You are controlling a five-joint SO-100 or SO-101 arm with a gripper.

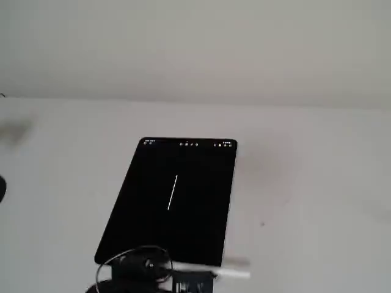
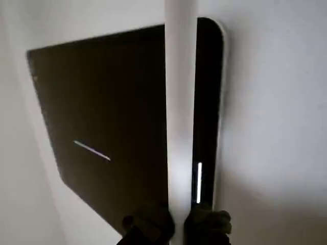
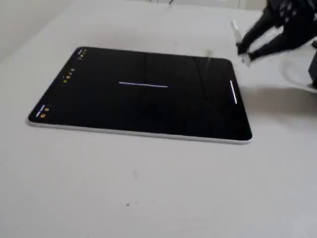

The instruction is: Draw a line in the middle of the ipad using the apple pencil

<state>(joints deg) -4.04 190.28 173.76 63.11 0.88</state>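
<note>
A: Wrist view first, bottom edge. What's nearest?
B: Tool [image 2: 176, 222], dark fingers [image 2: 148, 224] clamped on either side of the white apple pencil [image 2: 181, 102]. Pencil runs straight up the frame from bottom centre to the top edge.
A: So the tool is closed around the pencil?
B: Yes, gripping it at the lower end of the frame. Tip isn't visible there.
A: Behind it?
B: ipad [image 2: 117, 117], black screen, lying flat on the pale bench [image 2: 276, 127]. Pencil crosses in front of its right part. Short white line [image 2: 92, 150] on the screen, left of centre of the frame.
A: Side fixed view?
B: ipad [image 3: 141, 94] fills the middle, drawn line [image 3: 143, 85] near the screen's centre. Another short white bar [image 3: 233, 92] near the right edge of the screen. Tool [image 3: 241, 49] blurred at upper right, beyond the ipad's far right corner, pencil [image 3: 237, 33] pale and smeared. Can't tell if it touches anything.
A: Other fixed view?
B: Arm at bottom centre, pencil [image 1: 229, 271] sticking out to the right by the ipad's [image 1: 177, 195] lower corner. Line [image 1: 173, 192] mid-screen. Bench [image 1: 305, 183] plain white.
</note>
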